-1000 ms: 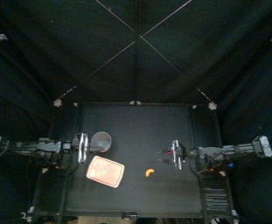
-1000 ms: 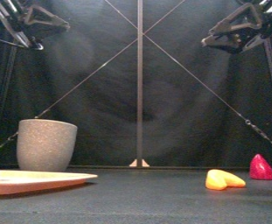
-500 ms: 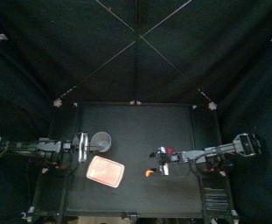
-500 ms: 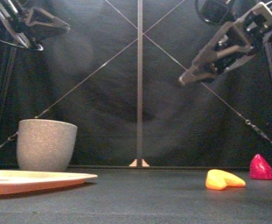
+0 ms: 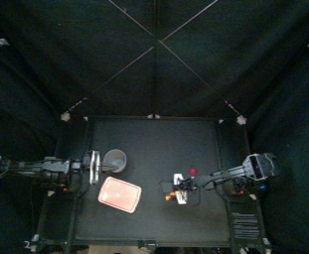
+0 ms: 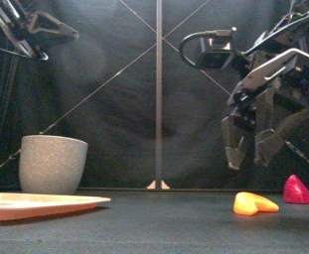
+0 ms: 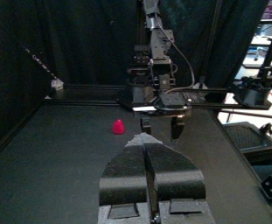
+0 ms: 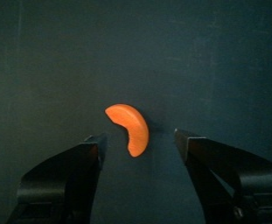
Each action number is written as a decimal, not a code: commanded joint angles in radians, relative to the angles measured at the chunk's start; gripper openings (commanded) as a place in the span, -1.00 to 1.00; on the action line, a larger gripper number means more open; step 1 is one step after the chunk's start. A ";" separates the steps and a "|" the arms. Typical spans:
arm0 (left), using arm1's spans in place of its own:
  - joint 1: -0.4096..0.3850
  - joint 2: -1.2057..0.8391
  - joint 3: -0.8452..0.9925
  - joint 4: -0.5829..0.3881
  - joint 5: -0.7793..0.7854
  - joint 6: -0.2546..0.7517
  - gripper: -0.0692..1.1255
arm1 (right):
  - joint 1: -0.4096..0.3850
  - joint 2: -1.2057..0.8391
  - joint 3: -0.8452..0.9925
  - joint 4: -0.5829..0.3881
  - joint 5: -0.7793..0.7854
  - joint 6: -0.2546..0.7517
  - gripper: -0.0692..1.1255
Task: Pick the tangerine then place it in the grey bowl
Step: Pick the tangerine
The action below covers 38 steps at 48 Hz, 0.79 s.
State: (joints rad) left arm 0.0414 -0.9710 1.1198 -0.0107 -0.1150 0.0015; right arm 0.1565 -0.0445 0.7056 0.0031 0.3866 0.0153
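Orange tangerine segment [image 6: 255, 203]: you will find it lying flat on the black table [image 6: 157, 226], in the right front part and well apart from the cup. The right wrist view shows it [image 8: 128, 128] as a curved wedge between the two jaws, touching neither.

Right gripper [image 6: 252, 159]: points down and hangs over the segment. Its fingers are spread wide with nothing between them except the space above the toy. In the front view the fingertips are clear of both the table and the segment. From above, the gripper [image 5: 180, 189] sits just right of the tray. The wrist view [image 8: 139, 138] confirms the wide gap.

Left gripper [image 7: 149, 144]: the fingers are pressed together and hold nothing. The arm rests at the table's left side [image 5: 90, 167], raised high in the front view.

Grey speckled cup [image 6: 54, 164]: stands upright on the left half of the table. From above it [image 5: 114, 158] is just behind the tray.

Pink tray [image 6: 38, 204]: lies flat at the front left. In the top view it [image 5: 121, 194] is in front of the cup and left of the right gripper.

Red toy [image 6: 296, 190]: pointed at the top, standing near the segment, to its right and further back. The left wrist view also shows it [image 7: 118, 127].
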 commanded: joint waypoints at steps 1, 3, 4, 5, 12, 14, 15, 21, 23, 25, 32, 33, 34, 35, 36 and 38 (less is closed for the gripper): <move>0.002 0.003 -0.009 0.002 -0.008 0.002 -0.85 | 0.011 0.029 -0.028 -0.017 -0.018 -0.008 0.70; 0.002 0.002 -0.006 0.003 -0.008 0.002 -0.85 | 0.011 0.054 -0.031 -0.025 -0.021 -0.008 0.70; 0.002 0.002 -0.005 0.003 -0.009 0.002 -0.85 | 0.011 0.064 -0.032 -0.028 -0.023 -0.008 0.70; 0.002 0.000 -0.003 0.003 -0.008 0.002 -0.85 | 0.009 0.075 -0.034 -0.031 -0.025 -0.008 0.70; 0.000 -0.005 0.003 0.002 -0.009 0.000 -0.85 | 0.011 0.127 -0.043 -0.052 -0.048 -0.008 0.70; -0.002 -0.008 0.003 0.000 -0.008 0.000 -0.85 | 0.008 0.135 -0.044 -0.060 -0.054 -0.008 0.70; -0.002 -0.009 0.003 0.002 -0.009 0.000 -0.85 | 0.006 0.137 -0.048 -0.060 -0.054 -0.008 0.70; -0.006 -0.020 0.006 0.002 -0.008 0.000 -0.85 | 0.003 0.146 -0.044 -0.060 -0.058 -0.006 0.69; -0.006 -0.025 0.009 0.000 -0.008 0.000 -0.85 | 0.003 0.146 -0.041 -0.057 -0.058 -0.006 0.67; -0.008 -0.029 0.009 0.000 -0.008 0.000 -0.85 | 0.003 0.146 -0.040 -0.054 -0.058 -0.005 0.63; -0.009 -0.038 0.014 0.000 -0.008 -0.002 -0.85 | 0.002 0.155 -0.040 -0.037 -0.057 -0.005 0.28; -0.009 -0.038 0.014 0.002 -0.008 -0.002 -0.85 | 0.002 0.156 -0.041 -0.035 -0.058 -0.005 0.19; -0.008 -0.038 0.014 0.000 -0.008 -0.003 -0.85 | 0.002 0.158 -0.041 -0.037 -0.058 -0.005 0.14; -0.009 -0.038 0.014 0.002 -0.008 -0.003 -0.85 | 0.002 0.160 -0.043 -0.037 -0.058 -0.005 0.08; -0.009 -0.038 0.014 0.000 -0.008 -0.003 -0.85 | 0.002 0.161 -0.044 -0.037 -0.057 -0.002 0.03; -0.008 -0.038 0.014 0.000 -0.008 -0.003 -0.85 | 0.002 0.164 -0.048 -0.037 -0.057 -0.002 -0.05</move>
State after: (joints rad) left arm 0.0353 -1.0124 1.1459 -0.0092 -0.1150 0.0000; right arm 0.1626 0.1227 0.6703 -0.0353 0.3298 0.0153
